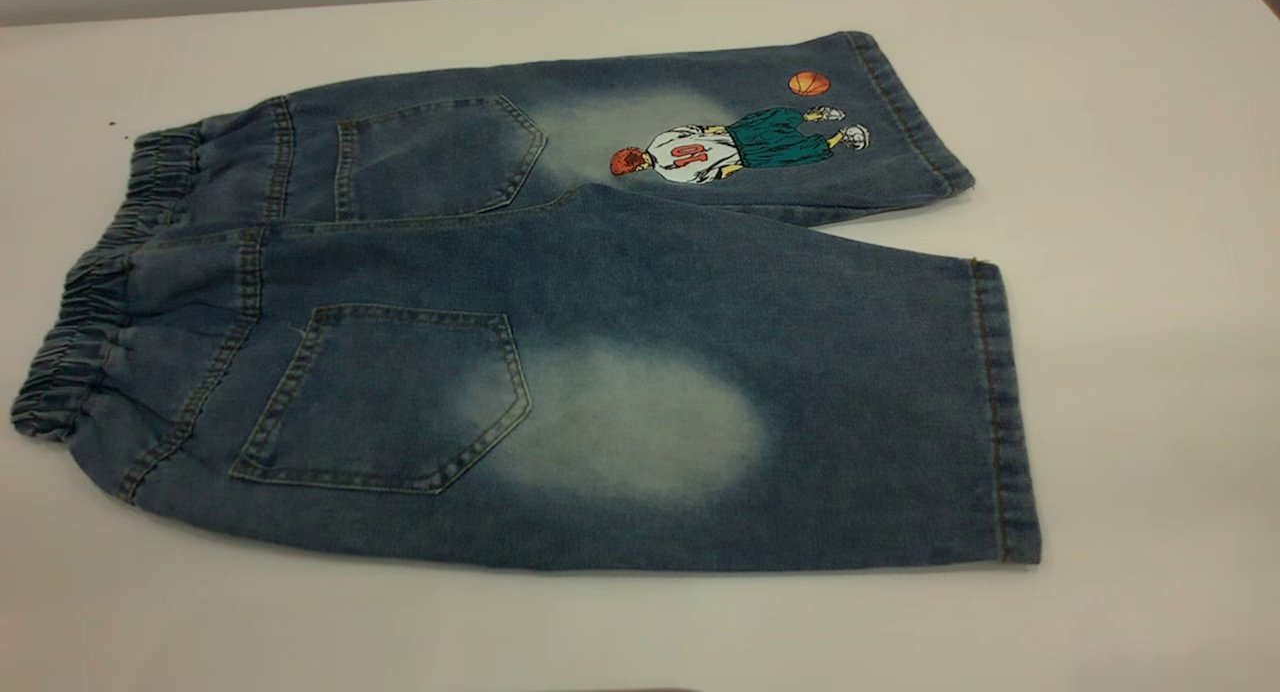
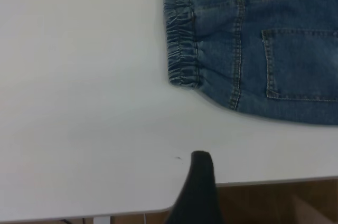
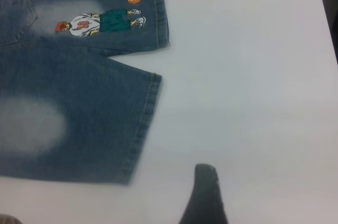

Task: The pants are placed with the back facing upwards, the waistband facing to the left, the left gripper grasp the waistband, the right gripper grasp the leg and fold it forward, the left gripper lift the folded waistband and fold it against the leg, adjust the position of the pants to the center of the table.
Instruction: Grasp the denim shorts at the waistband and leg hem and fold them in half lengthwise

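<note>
The pants (image 1: pixel 600 372) lie flat on the white table (image 1: pixel 1150 272), back pockets up. The ruched waistband (image 1: pixel 80 312) is at the left and the hems at the right. The near leg (image 1: pixel 800 422) carries a pale oval patch, and the far leg has the basketball-player print (image 1: pixel 740 142). Neither gripper appears in the exterior view. In the left wrist view the left gripper (image 2: pixel 262 182) is open, showing one black finger (image 2: pixel 199 187) clear of the waistband (image 2: pixel 182 39). In the right wrist view the right gripper (image 3: pixel 238 184) is open, with one finger (image 3: pixel 206 192) clear of the leg's hem (image 3: pixel 142 123).
The table's near edge (image 2: pixel 264 180) runs close to the left gripper, with brown floor beyond it. Bare white tabletop surrounds the pants on all sides, widest to the right of the hems (image 3: pixel 253 76).
</note>
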`<state>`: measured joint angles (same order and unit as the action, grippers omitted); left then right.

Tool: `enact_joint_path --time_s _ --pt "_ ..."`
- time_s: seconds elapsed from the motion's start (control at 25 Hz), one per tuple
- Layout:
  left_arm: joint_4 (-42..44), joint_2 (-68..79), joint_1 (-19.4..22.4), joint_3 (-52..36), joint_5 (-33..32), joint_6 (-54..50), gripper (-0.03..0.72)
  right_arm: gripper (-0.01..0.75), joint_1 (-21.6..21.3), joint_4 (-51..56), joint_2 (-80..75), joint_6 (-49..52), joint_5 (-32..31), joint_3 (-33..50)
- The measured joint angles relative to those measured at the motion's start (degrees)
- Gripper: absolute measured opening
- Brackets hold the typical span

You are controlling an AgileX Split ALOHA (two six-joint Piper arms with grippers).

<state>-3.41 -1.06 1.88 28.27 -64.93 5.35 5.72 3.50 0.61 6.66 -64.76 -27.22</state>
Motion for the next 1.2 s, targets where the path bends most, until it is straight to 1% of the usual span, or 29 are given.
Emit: enact_joint_path --time_s 0.12,0.24,0.32,0.4,0.56,0.68,0.76,0.84,0.96,1.08,1.2 --pt "0.0 0.44 0.0 0.5 0.93 -0.2 0.591 0.493 0.0 0.59 -3.34 -0.2 0.28 -0.96" --pt "0.36 5.57 0.0 2.38 5.86 -1.96 0.591 0.493 0.0 3.07 -12.85 -0.63 2.03 -2.93" --pt "2.34 12.05 0.0 3.65 10.05 -3.62 0.59 0.493 0.0 4.9 -20.58 -2.36 5.4 -3.9" --pt "4.48 19.3 0.0 4.38 13.27 -4.68 0.59 0.494 0.0 6.75 -29.01 -4.88 10.09 -4.18" --pt "6.64 35.71 0.0 5.21 18.57 -10.24 0.59 0.518 0.0 12.68 -44.03 -11.0 19.51 -4.18" --pt "6.71 47.64 0.0 6.12 22.15 -11.42 0.59 0.548 0.0 19.32 -54.39 -18.98 24.48 -4.18" --pt "6.82 55.02 0.0 7.1 24.83 -11.3 0.59 0.563 0.0 24.44 -60.5 -23.94 26.71 -4.18" --pt "7.0 62.8 0.0 8.65 28.39 -11.29 0.59 0.568 0.0 30.65 -66.17 -28.93 29.23 -4.18" --pt "6.87 73.86 0.0 11.63 31.67 -11.67 0.589 0.57 0.0 40.36 -71.96 -38.55 32.71 -4.18" --pt "5.27 84.38 0.0 15.36 33.03 -12.1 0.589 0.57 0.0 49.84 -75.24 -47.86 35.0 -4.29" --pt "3.41 92.36 0.0 18.36 33.86 -12.1 0.589 0.57 0.0 57.26 -76.42 -54.71 35.98 -4.57"
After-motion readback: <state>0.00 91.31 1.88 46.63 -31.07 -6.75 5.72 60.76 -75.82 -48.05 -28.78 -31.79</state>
